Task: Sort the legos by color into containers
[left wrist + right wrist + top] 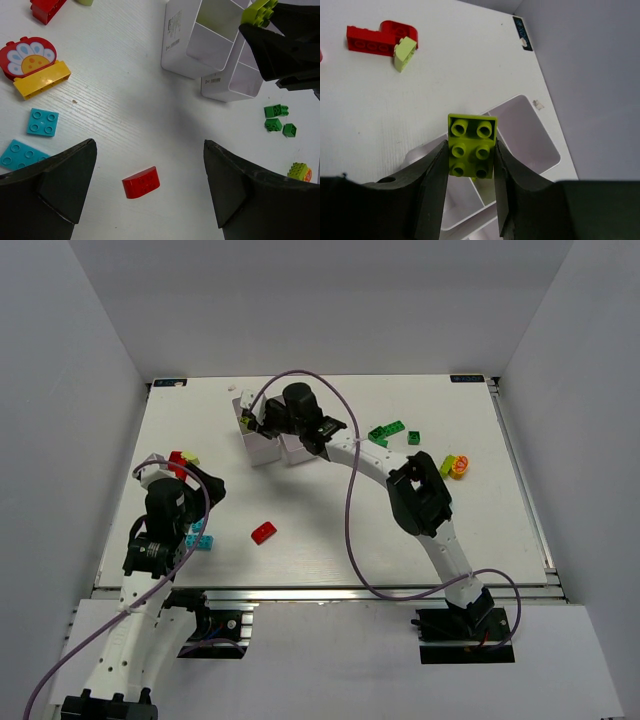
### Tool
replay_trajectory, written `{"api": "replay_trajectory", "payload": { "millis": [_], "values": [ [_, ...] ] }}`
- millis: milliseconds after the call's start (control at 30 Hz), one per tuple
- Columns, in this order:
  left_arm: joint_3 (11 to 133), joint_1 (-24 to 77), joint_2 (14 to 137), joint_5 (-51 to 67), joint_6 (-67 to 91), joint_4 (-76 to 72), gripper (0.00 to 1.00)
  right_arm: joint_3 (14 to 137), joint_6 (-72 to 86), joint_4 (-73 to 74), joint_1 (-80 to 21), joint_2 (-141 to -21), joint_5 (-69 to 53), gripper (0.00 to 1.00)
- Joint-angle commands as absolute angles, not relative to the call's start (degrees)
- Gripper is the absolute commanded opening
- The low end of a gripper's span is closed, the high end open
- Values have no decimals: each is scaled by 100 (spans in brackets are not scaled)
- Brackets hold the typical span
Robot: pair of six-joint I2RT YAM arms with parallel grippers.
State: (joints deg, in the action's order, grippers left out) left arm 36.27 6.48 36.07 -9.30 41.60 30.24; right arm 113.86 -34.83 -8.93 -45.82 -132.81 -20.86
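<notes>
our right gripper (470,167) pinches a lime green lego (472,140) by its two long side walls, studs toward the wrist camera, above the white trays (547,150) at the far side of the table (330,540). our left gripper (149,145) stands wide and empty over a red lego (141,182). we judge the lime green lego light, stiff and smooth-sided, so it may pivot or slip in a loose pinch; its flat opposite walls are the place to hold, never the studs.
</notes>
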Motion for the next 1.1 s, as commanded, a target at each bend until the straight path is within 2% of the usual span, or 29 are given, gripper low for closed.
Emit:
{"api": "replay_trajectory", "payload": {
  "millis": [0, 100, 133, 167, 467, 567, 600, 667, 700, 767, 800, 1000, 1067],
  "values": [
    [3604, 615, 3489, -1046, 4219, 3173, 97, 11496, -3358, -1722, -4632, -13394, -1802, 0],
    [3612, 615, 3489, -1072, 4192, 3261, 97, 11487, -3366, -1898, -4641, -13500, -1688, 0],
    [3621, 615, 3489, -1081, 4184, 3287, 97, 11487, -3366, -1942, -4641, -13526, -1653, 7],
    [3630, 615, 3481, -1081, 4184, 3296, 97, 11452, -3375, -2012, -4641, -13570, -1618, 9],
    [3709, 615, 3498, -1072, 4184, 3375, 97, 11478, -3437, -2267, -4641, -13878, -1371, 15],
    [3753, 615, 3489, -1098, 4175, 3436, 97, 11487, -3367, -2364, -4649, -13913, -1257, 32],
    [3753, 615, 3489, -1107, 4175, 3437, 97, 11461, -3349, -2408, -4641, -13913, -1213, 44],
    [3744, 615, 3489, -1090, 4201, 3419, 97, 11391, -3366, -2443, -4649, -13896, -1239, 47],
    [3735, 615, 3481, -1081, 4210, 3419, 97, 11365, -3358, -2443, -4649, -13887, -1265, 53],
    [3727, 615, 3489, -1046, 4227, 3366, 97, 11320, -3375, -2452, -4649, -13869, -1266, 57],
    [3727, 615, 3498, -950, 4219, 3271, 97, 11251, -3410, -2487, -4641, -13817, -1274, 69],
    [3735, 615, 3516, -590, 4122, 2989, 97, 11092, -3428, -2549, -4641, -13633, -1327, 71],
    [3735, 615, 3542, -414, 4096, 2788, 97, 11048, -3419, -2523, -4632, -13431, -1345, 76]
  ]
}}
